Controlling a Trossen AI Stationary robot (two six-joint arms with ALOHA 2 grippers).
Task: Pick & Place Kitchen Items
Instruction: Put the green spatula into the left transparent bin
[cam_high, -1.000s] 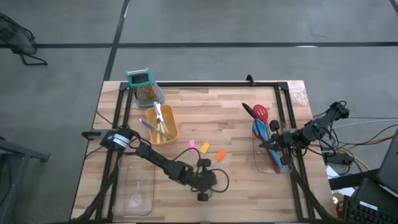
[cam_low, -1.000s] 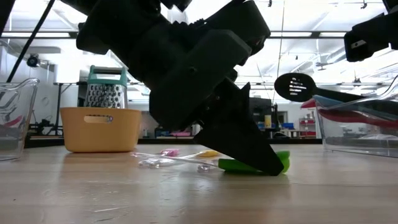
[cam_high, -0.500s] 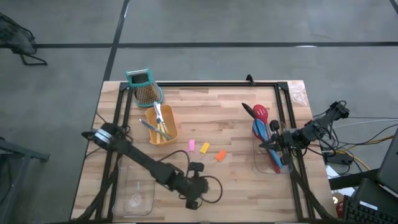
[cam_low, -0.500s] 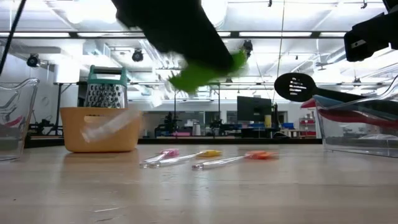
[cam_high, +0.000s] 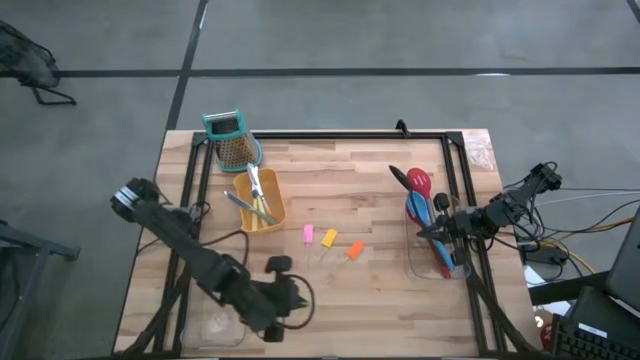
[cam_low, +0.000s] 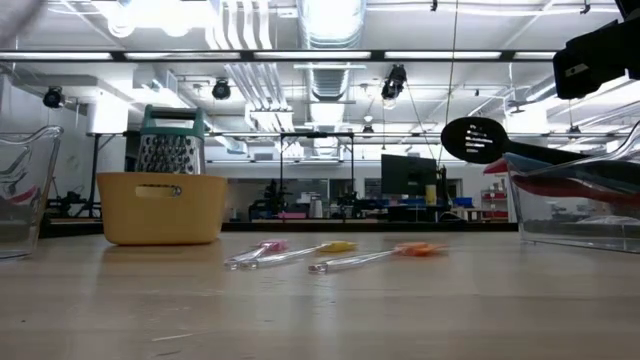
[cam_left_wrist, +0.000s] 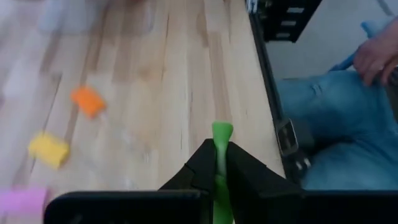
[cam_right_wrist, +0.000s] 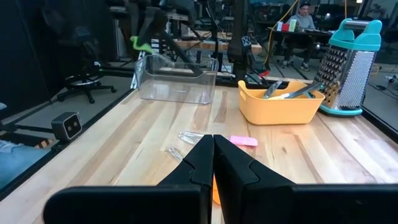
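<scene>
Spanning most of the high view, the pale wooden tabletop (cam_high: 330, 190) is carrying everything, and the yellow plastic tray (cam_high: 262, 203) makes a handy landmark. Standing just behind that tray is the teal-topped metal grater (cam_high: 233, 140), while a clear plastic tray (cam_high: 219, 300) is lying in front of it near the tabletop's front left corner. Far to the yellow tray's right, a second clear plastic tray (cam_high: 436, 245) is holding the long red and blue spoons (cam_high: 417, 198) and the black slotted spoon (cam_low: 478, 138). The left claw (cam_high: 276, 312) is hanging in front of the yellow tray, beside the near clear tray, clenching the green-tipped clear-handled tool (cam_left_wrist: 220, 155) between its fingers, the green tip poking out past them. The right claw (cam_high: 437, 231) is waiting over the far clear tray, fingers pressed together on nothing. Lying loose on the wood just right of the yellow tray are the pink-tipped tool (cam_high: 308, 233), the yellow-tipped tool (cam_high: 329, 238) and the orange-tipped tool (cam_high: 353, 250). Small metal-bladed tools (cam_high: 255, 195) are resting inside the yellow tray.
</scene>
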